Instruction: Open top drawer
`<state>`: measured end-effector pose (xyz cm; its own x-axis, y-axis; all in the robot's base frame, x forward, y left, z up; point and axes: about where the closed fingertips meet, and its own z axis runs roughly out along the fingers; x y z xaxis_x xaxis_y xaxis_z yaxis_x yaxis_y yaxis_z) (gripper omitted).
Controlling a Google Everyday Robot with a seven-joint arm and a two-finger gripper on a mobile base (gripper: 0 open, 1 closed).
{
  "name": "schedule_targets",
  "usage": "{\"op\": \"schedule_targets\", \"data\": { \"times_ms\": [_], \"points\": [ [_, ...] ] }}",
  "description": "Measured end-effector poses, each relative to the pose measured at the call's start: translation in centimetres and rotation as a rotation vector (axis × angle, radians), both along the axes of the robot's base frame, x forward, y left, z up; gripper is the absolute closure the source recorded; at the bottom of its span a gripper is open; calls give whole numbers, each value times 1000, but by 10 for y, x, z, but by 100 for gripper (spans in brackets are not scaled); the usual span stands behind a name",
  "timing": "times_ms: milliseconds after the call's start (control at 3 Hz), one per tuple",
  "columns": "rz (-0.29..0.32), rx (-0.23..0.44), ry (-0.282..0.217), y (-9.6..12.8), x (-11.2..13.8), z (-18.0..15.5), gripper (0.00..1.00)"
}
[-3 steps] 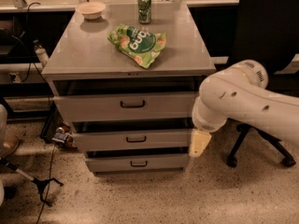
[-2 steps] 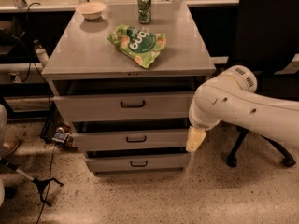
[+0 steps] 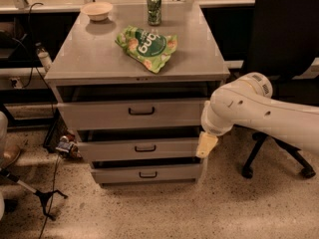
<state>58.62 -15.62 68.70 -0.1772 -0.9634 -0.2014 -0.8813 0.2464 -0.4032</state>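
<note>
Claw (image 3: 207, 144) hung downward off my bent arm (image 3: 249, 108), just below the top drawer's (image 3: 99, 114) right corner; spread or pressed together, I couldn't tell.

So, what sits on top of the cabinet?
A bowl, a green can and a green snack bag; anything under the bag is covered. The pincer hangs by the middle drawer's right end.
</note>
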Motion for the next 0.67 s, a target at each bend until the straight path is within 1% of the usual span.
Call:
{"op": "schedule_targets", "data": {
  "times_ms": [333, 667],
  "points": [
    [53, -2, -63, 10, 3, 2, 0],
    [128, 5, -160, 26, 17, 9, 0]
  ]
}}
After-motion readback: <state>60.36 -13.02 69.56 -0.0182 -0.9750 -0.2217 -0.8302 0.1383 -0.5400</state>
